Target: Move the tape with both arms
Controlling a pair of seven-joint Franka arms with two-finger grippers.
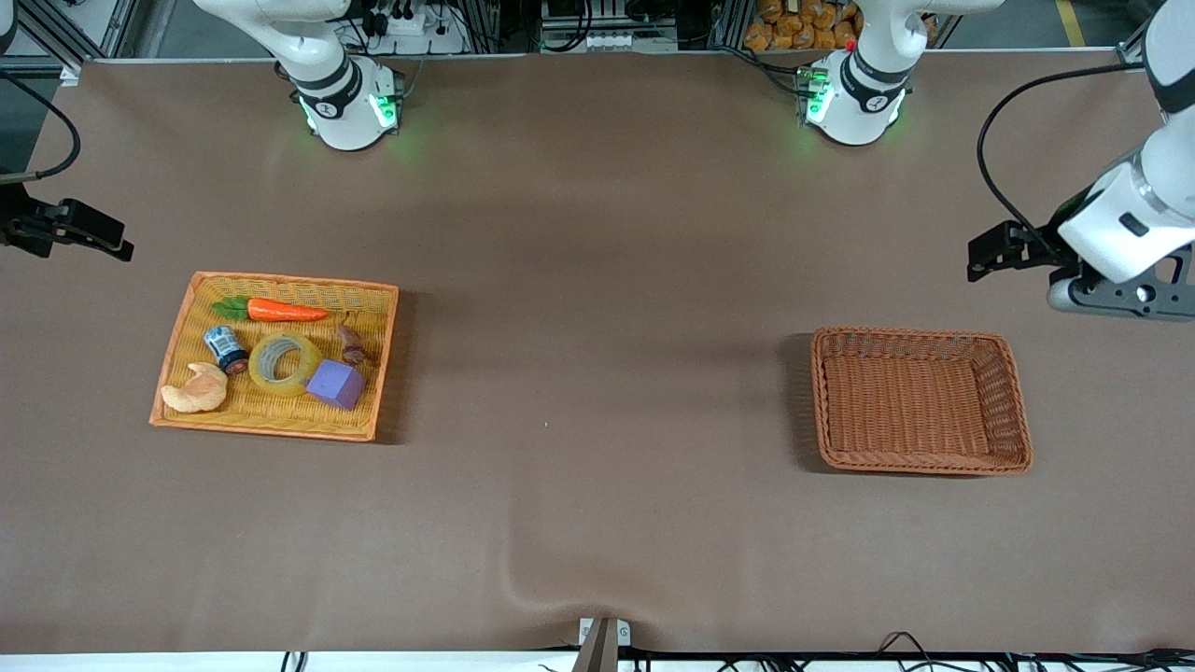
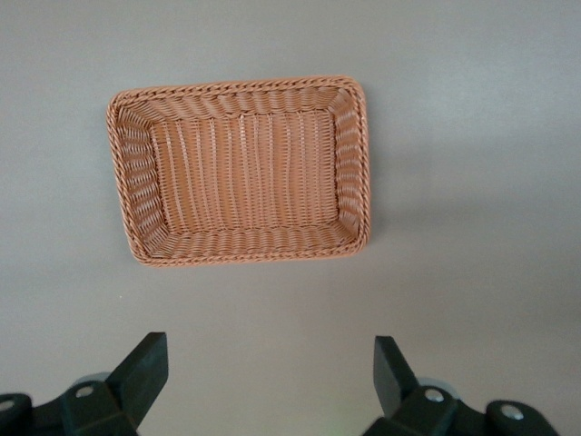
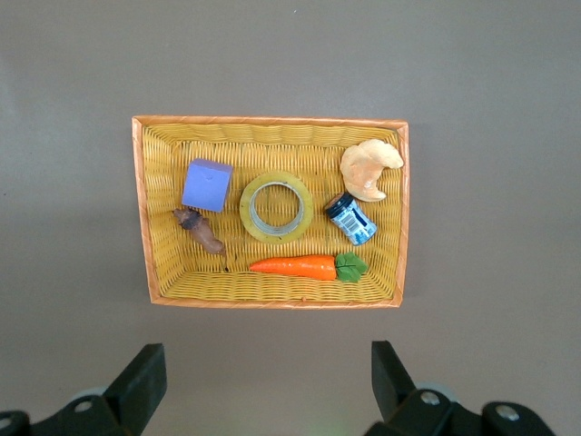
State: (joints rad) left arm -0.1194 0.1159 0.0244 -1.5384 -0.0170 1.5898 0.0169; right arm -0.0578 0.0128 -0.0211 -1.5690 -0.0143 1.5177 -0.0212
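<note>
The tape (image 1: 285, 385), a translucent yellow ring with a grey-white core, lies flat in the middle of a yellow woven tray (image 1: 280, 278) toward the right arm's end of the table. In the right wrist view the tape (image 3: 247, 209) sits between a purple block (image 3: 206, 185) and a small blue-labelled can (image 3: 351, 219). My right gripper (image 1: 121, 248) hangs open over bare table beside the tray, and nothing is between its fingers (image 3: 269, 368). My left gripper (image 1: 978, 261) also hangs open and empty (image 2: 270, 363) over the table, by an empty brown wicker basket (image 1: 910, 332).
The tray also holds a carrot (image 1: 280, 310), a croissant (image 1: 196, 389) and a small brown piece (image 1: 351, 343). The brown basket (image 2: 238, 86) stands toward the left arm's end. Brown table cloth (image 1: 597, 373) stretches between tray and basket, with a wrinkle at its near edge.
</note>
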